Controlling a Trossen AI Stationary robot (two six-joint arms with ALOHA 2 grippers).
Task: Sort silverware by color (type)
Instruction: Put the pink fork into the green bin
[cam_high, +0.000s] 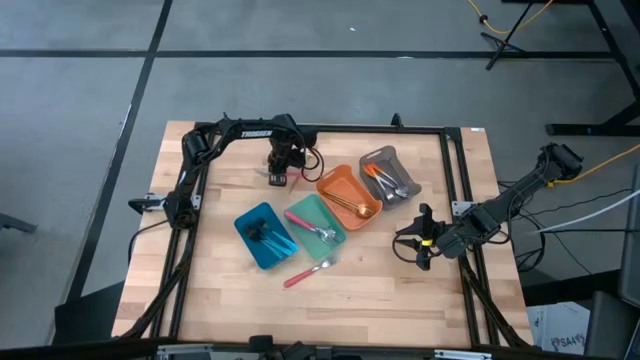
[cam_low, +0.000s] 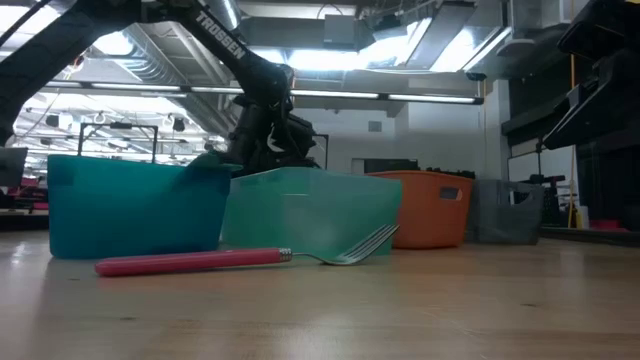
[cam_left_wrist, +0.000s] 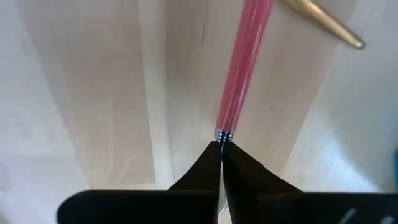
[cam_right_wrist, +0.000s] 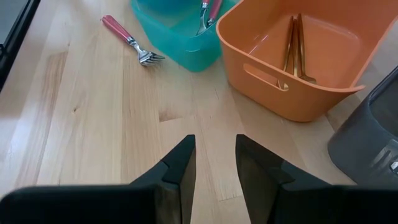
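My left gripper (cam_high: 281, 172) stands at the table's far side, pointing steeply down, shut on a pink-handled utensil (cam_left_wrist: 245, 62). A gold handle (cam_left_wrist: 323, 22) lies on the wood just beyond it. Another pink-handled fork (cam_high: 310, 272) lies flat on the table near the teal tray (cam_high: 335, 240); a third pink one (cam_high: 305, 222) lies inside that tray. Gold pieces (cam_right_wrist: 295, 53) lie in the orange tray (cam_high: 325, 180). My right gripper (cam_right_wrist: 214, 162) hovers open above the table's right part, with nothing between its fingers. My left gripper pinches the pink utensil at the metal collar (cam_left_wrist: 223, 135) where the handle ends, between its two fingertips. The fingers come from above, slanting steeply down. The pink handle runs away from the fingers along the wood; the head end is hidden under the fingers.
The blue tray (cam_high: 250, 218), teal, orange and grey tray (cam_high: 385, 155) stand in a slanting row across the table's middle. Blue-handled pieces lie in the blue tray, silver and orange ones in the grey. Bare wood lies in front of the row and at the far left.
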